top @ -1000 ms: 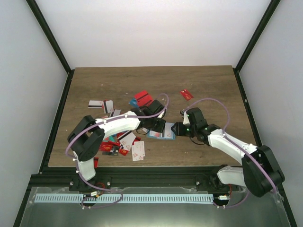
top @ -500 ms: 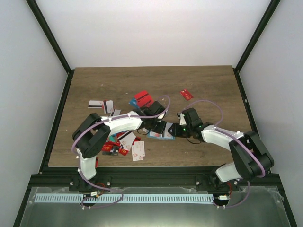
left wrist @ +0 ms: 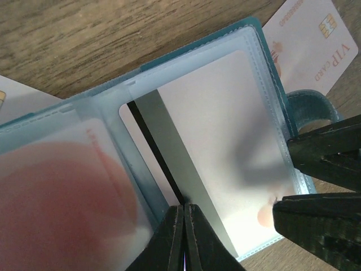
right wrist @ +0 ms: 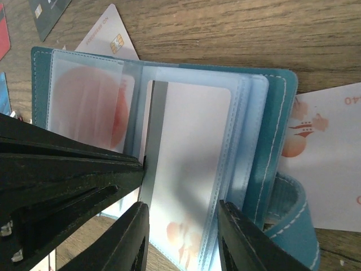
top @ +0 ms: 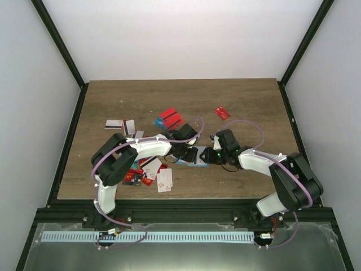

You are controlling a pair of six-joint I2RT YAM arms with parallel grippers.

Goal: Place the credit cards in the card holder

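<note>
The card holder (right wrist: 279, 130) lies open and flat about mid-table (top: 113, 101), loose cards (top: 144, 172) scattered mostly to its left. I'd guess it's parked there so both arms can reach it. It's teal outside with white stitching, pale-blue see-through pockets inside and a strap loop at one edge.

A white card with a dark stripe (left wrist: 225, 147) is mostly in one pocket, and the next pocket shows a reddish card (right wrist: 90, 107).

The right gripper (right wrist: 181, 210) has its fingers apart, straddling the pocket edge, probably pinning it. The left gripper (left wrist: 184, 210) is closed, tip on the stripe, looks like it's nudging the card in.
</note>
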